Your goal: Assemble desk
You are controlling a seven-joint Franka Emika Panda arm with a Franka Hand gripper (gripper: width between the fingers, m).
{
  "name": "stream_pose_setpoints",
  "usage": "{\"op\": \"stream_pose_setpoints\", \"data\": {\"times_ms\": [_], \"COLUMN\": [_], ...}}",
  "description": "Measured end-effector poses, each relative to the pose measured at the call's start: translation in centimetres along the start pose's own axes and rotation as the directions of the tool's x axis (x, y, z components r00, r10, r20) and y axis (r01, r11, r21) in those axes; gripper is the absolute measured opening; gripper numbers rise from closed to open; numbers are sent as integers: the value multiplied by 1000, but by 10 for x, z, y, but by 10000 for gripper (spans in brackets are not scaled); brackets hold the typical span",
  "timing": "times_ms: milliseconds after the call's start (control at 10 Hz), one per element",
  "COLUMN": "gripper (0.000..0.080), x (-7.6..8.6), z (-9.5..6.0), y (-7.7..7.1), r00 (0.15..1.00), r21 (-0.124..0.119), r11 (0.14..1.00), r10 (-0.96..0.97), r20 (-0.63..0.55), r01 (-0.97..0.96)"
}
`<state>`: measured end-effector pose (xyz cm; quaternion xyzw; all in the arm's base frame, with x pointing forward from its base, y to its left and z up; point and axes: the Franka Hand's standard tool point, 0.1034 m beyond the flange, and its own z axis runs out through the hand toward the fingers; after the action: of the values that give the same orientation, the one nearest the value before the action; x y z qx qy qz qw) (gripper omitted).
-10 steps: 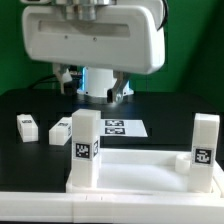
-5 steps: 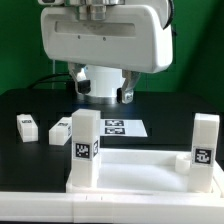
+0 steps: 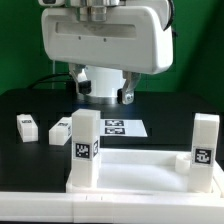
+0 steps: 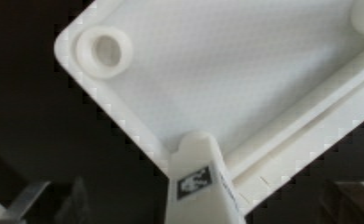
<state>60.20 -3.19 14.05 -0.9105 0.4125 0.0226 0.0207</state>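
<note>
Resting on the black desk (image 3: 15, 105), the white tabletop (image 3: 140, 170) is carrying two upright legs (image 3: 85, 150). Green backdrop (image 3: 200, 50) is showing behind; claw (image 4: 193, 200) is gaping open

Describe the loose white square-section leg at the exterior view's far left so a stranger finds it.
Find the white rimmed plastic tabletop in the foreground, two legs standing on it. Beyond its corner on the exterior view's left, two white legs lie on the black table. Yours is the outer leg, farthest left, apart from its neighbour.
</note>
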Motion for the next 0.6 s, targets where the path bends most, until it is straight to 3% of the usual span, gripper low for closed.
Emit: {"op": "stream_pose_setpoints", "data": {"times_ms": [200, 300, 600], "gripper": [649, 649, 649], "x": [-28, -32, -32], "z": [19, 25, 25], "y": [7, 10, 8], "r00": [997, 998, 991], "r21": [4, -3, 0], "r11": [997, 998, 991], "r10": [72, 65, 134], "r20": [-17, -16, -17], "r01": [-72, -65, -134]}}
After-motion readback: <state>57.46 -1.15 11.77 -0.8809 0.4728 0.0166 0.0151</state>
